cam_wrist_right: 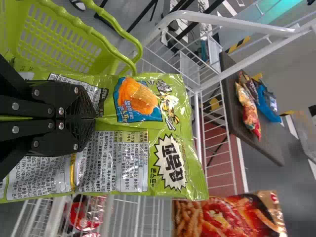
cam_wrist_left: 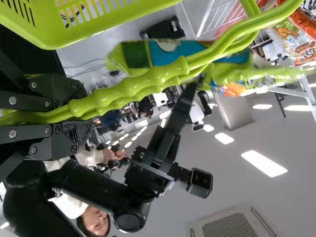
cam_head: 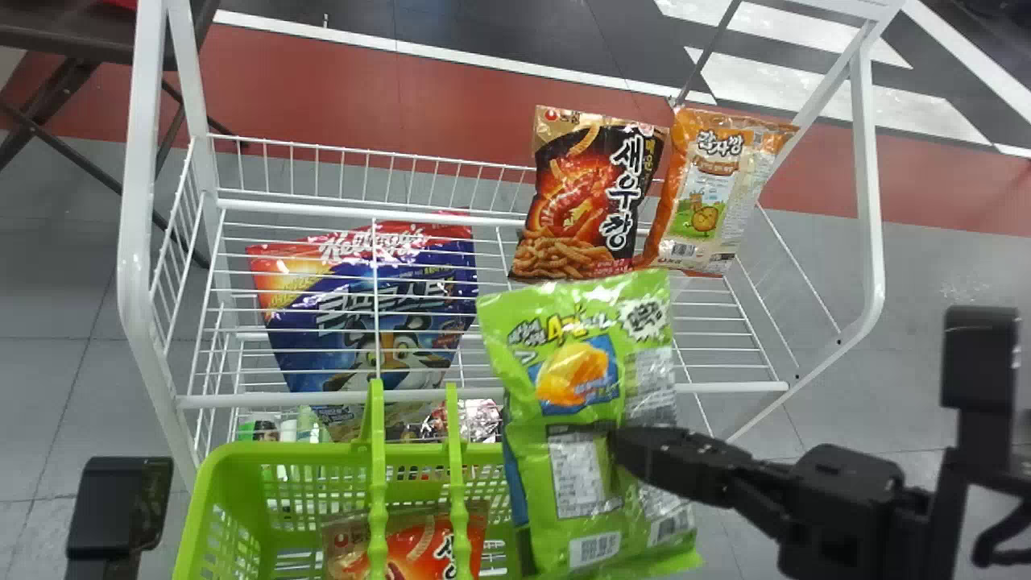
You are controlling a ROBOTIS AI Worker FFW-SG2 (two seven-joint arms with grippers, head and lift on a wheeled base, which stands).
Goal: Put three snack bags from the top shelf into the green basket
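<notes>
My right gripper [cam_head: 616, 451] pinches the green snack bag [cam_head: 588, 346] at its middle, beside the basket's right side and in front of the shelf. In the right wrist view the gripper [cam_wrist_right: 94, 118] is closed on the green bag [cam_wrist_right: 165, 113]. The green basket [cam_head: 217, 483] has an orange snack bag [cam_head: 419, 552] in it. In the left wrist view my left gripper [cam_wrist_left: 81, 111] is shut around the basket handles [cam_wrist_left: 133, 94]. A dark snack bag [cam_head: 588, 193] and an orange-white one [cam_head: 713, 193] stand on the top shelf's right part.
A blue cereal bag [cam_head: 366, 314] lies under the top shelf at the left. The white rack's frame [cam_head: 870, 193] rises on both sides, with its front rail [cam_head: 282, 399] just behind the basket. Small packages [cam_head: 475, 419] are on a lower level.
</notes>
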